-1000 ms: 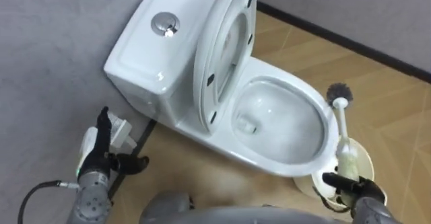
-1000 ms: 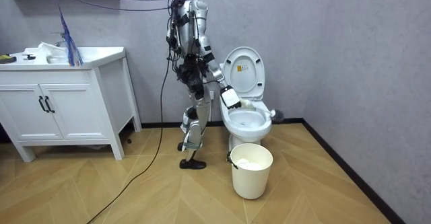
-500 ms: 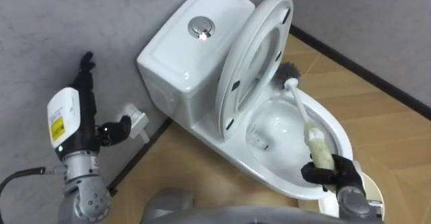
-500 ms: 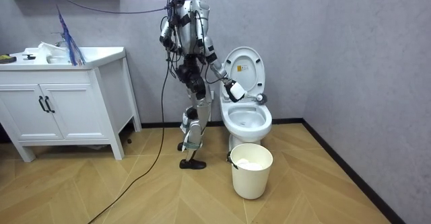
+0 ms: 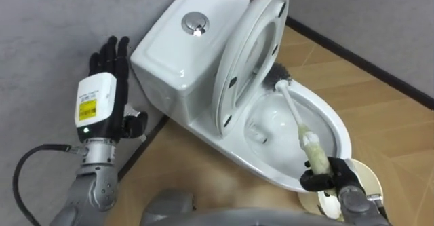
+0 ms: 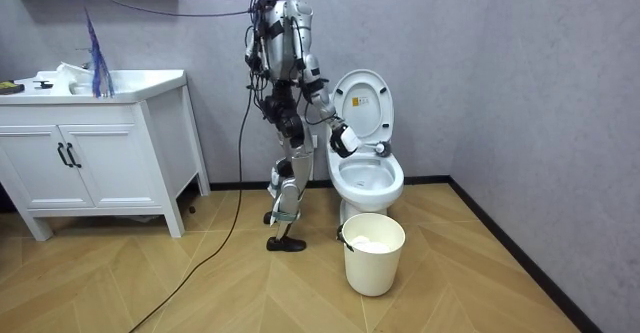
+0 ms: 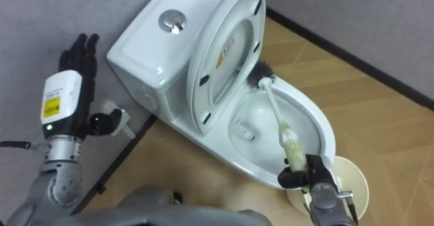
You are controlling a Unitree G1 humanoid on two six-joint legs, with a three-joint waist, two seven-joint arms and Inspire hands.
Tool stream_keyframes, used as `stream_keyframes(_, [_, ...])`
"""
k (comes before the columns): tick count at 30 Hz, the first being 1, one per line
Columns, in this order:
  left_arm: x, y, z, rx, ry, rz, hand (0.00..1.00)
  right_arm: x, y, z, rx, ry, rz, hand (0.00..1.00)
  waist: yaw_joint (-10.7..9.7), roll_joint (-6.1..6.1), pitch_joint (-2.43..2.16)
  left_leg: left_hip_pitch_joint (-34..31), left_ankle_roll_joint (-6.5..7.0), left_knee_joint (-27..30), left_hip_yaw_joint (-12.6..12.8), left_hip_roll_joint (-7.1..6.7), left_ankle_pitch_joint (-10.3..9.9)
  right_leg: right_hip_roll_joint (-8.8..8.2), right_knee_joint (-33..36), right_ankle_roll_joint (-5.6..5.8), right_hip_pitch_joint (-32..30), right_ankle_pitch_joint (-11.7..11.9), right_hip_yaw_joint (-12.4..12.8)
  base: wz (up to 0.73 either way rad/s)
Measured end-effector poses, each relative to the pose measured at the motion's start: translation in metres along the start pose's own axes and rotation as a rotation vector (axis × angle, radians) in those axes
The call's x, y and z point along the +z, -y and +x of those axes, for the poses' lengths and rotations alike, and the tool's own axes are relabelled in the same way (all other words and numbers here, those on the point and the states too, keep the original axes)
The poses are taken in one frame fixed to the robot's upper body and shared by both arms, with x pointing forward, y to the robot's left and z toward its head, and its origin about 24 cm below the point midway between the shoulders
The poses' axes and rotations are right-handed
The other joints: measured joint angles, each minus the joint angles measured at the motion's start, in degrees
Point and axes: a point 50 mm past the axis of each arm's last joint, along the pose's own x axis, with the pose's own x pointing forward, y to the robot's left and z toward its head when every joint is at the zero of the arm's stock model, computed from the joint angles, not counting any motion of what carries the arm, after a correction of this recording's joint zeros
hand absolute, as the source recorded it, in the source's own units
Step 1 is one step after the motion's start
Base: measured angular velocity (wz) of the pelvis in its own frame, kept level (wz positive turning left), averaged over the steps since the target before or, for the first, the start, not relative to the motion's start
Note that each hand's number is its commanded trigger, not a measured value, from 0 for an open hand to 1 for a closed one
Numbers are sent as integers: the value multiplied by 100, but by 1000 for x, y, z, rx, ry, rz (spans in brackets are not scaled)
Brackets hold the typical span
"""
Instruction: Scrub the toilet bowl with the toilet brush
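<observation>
Firmly held by right hand (image 5: 327,179), brush (image 5: 297,119) reaches the toilet's (image 5: 173,53) back rim.

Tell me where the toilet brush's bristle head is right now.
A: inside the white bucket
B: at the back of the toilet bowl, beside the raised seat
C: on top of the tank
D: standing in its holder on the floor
B: the right hand grips the toilet brush by its handle, and the dark bristle head sits at the rear of the bowl next to the raised seat.
</observation>
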Motion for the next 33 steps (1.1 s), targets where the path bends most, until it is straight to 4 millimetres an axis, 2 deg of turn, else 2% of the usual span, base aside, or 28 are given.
stream_keyframes(3, [-2,7,5,-44,-24,13,0,-6,-1,-1,24,-24,-56,100,-59,23,-11,-15,4,-20,68,4,2,-11,9,1,-58,0,82,-10])
stream_keyframes(8, [6,9,18,-55,8,22,0,-10,2,-2,41,-31,-143,100,-221,73,-19,-192,19,-16,143,20,13,-23,89,1,-300,0,219,-7])
stream_keyframes(10, [8,11,26,-72,17,22,0,-17,5,-4,45,-40,-226,100,-315,76,-11,-194,27,-67,179,33,25,-28,97,1,-338,0,236,-7])
stream_keyframes(15, [5,12,31,-83,0,34,0,-30,11,-9,21,-56,-420,100,-380,68,-9,-291,7,-129,271,68,55,-16,177,-4,-554,1,414,-14])
stream_keyframes(16, [5,11,32,-79,0,30,0,-31,11,-9,27,-70,-466,100,-363,58,-5,-294,1,-156,298,73,66,-12,228,-4,-613,1,523,-8])
stream_keyframes(18, [5,9,35,-63,0,27,0,-35,11,-9,31,-88,-517,100,-341,12,23,-306,2,-178,354,76,95,-13,215,-5,-649,2,579,-12])
stream_keyframes(22, [5,1,43,-27,14,26,0,-33,13,-9,16,-71,-567,100,-351,-122,63,-416,2,-108,385,91,95,6,195,-43,-725,26,595,-2])
stream_keyframes(27, [4,-4,49,-13,32,44,0,-37,12,-11,20,-78,-575,100,-352,-298,29,-516,2,-18,419,98,95,0,195,-48,-770,42,566,2])
stream_keyframes(33, [-2,-4,53,-21,8,67,0,-37,13,-13,9,-66,-605,100,-388,-290,20,-522,3,46,555,165,94,44,192,-68,-773,117,613,-7])
